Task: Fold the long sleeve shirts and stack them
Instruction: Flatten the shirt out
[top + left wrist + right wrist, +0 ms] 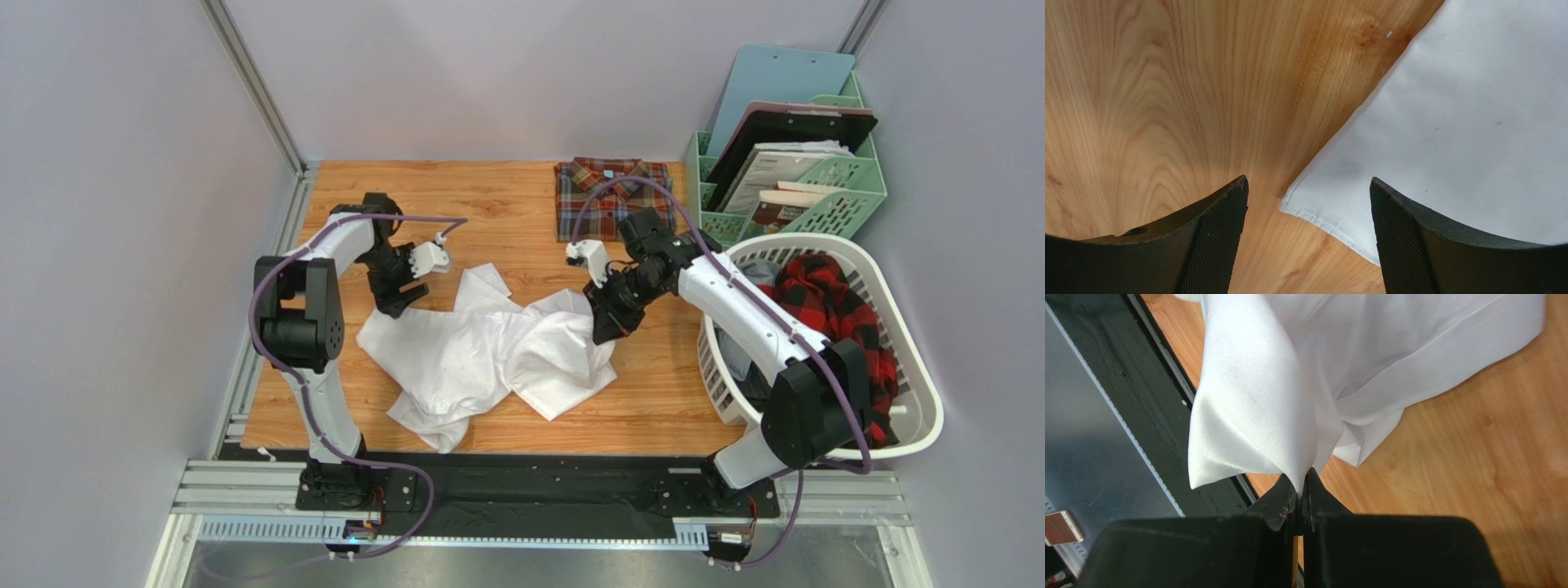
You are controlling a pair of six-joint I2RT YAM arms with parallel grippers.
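On the wooden bench, right jaws are clamping the rumpled white cloth shirt, apparently spreading it flat. Left jaws are hovering apart over its hem corner, needing to close.

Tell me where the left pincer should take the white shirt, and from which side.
Probably the hemmed corner of the white shirt, lying flat beneath the open left pincer. Come straight down: bare table beside the edge leaves one finger room.
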